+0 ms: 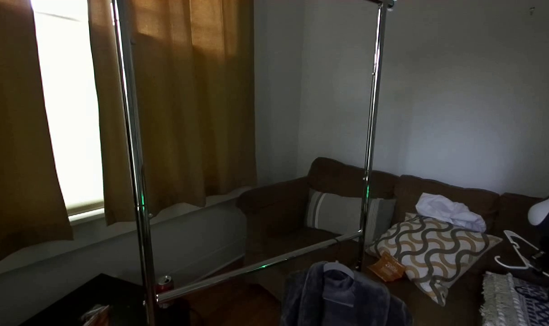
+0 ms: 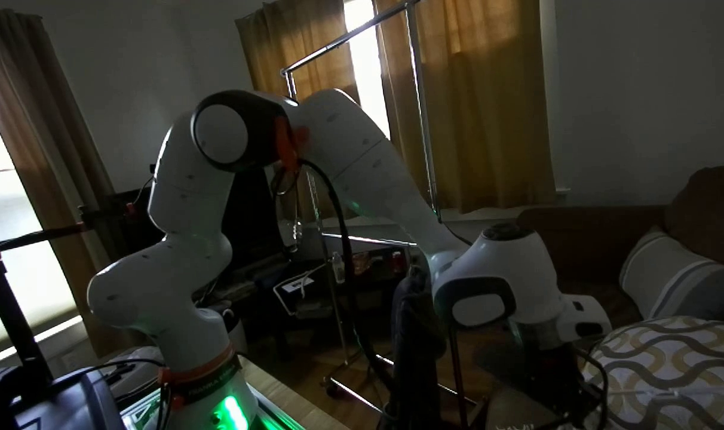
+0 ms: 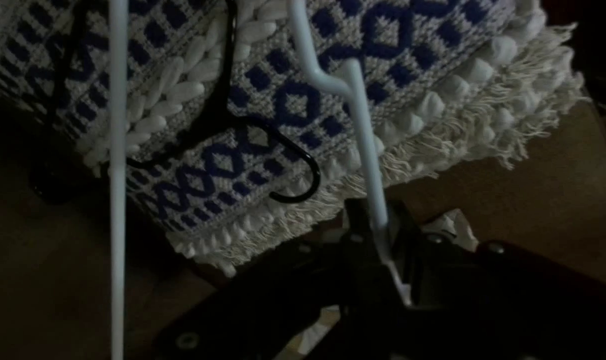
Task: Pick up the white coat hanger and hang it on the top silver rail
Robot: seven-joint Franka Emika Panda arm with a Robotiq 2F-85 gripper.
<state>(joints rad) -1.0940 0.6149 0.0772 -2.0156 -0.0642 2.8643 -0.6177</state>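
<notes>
High in an exterior view, the top silver rail (image 2: 349,37) runs before mustard curtains (image 2: 484,107); farther right and lower, over a fringed, blue-patterned throw (image 3: 295,102), the gripper (image 3: 382,225) is clamped on the white coat hanger (image 3: 366,137).

White coat hanger (image 3: 365,135), wrist view: cropped top and bottom. Top silver rail (image 1: 377,2), in an exterior view: mostly cut off above. Gripper (image 3: 381,222): base lost in darkness.
</notes>
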